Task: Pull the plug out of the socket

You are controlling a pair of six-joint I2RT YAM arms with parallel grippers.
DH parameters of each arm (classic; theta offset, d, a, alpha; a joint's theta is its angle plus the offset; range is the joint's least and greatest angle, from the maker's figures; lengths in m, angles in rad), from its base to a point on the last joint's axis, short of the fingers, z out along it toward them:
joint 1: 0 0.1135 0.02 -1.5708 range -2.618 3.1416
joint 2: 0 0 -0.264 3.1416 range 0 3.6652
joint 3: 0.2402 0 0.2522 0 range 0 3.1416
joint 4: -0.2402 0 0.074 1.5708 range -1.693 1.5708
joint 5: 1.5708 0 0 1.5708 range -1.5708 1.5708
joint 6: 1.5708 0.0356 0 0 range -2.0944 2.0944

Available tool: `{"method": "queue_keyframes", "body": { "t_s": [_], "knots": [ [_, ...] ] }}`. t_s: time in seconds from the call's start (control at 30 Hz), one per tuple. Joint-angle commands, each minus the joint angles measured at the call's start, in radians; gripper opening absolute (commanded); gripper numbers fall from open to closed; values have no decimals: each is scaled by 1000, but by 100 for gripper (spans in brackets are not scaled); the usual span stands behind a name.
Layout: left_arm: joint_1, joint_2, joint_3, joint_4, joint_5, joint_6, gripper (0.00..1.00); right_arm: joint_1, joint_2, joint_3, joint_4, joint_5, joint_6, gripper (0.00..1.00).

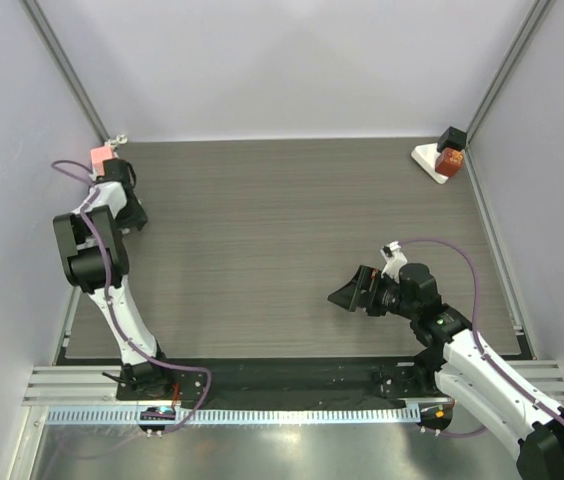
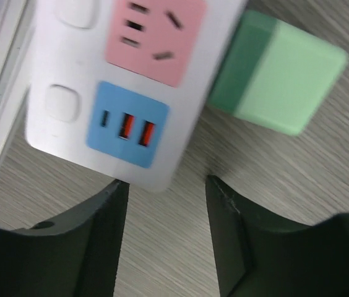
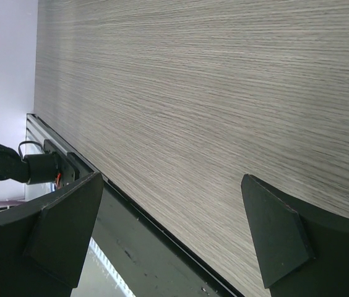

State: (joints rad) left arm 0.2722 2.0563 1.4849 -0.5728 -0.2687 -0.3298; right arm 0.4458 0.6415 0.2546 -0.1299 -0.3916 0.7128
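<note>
In the left wrist view a white socket strip lies on the table, with a pink socket face whose holes are bare and a blue USB panel. A mint-green plug block lies on the wood against the strip's right edge, in none of the strip's holes. My left gripper hangs just short of the strip's near end, open at a moderate gap with only table between its fingers. From above, the left gripper sits at the far left by the white strip. My right gripper hovers wide open.
A white base carrying a red and a black block stands in the back right corner. Enclosure walls and frame posts ring the table. The right wrist view has bare wood and the dark front rail.
</note>
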Motion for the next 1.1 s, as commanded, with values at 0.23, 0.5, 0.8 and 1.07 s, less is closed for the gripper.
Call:
{"method": "queue_keyframes", "body": {
  "t_s": [0.23,0.5,0.8,1.07],
  "knots": [
    [-136,-85,6,18,-4,3,74,1,-55,6,9,2,28,99],
    [-97,-191,8,14,-15,52,100,2,-33,11,9,-9,-1,100],
    [-11,-170,43,-1,46,195,100,2,60,35,85,-58,-24,100],
    [35,-170,20,77,89,273,100,1,41,35,124,-95,-6,100]
  ]
}}
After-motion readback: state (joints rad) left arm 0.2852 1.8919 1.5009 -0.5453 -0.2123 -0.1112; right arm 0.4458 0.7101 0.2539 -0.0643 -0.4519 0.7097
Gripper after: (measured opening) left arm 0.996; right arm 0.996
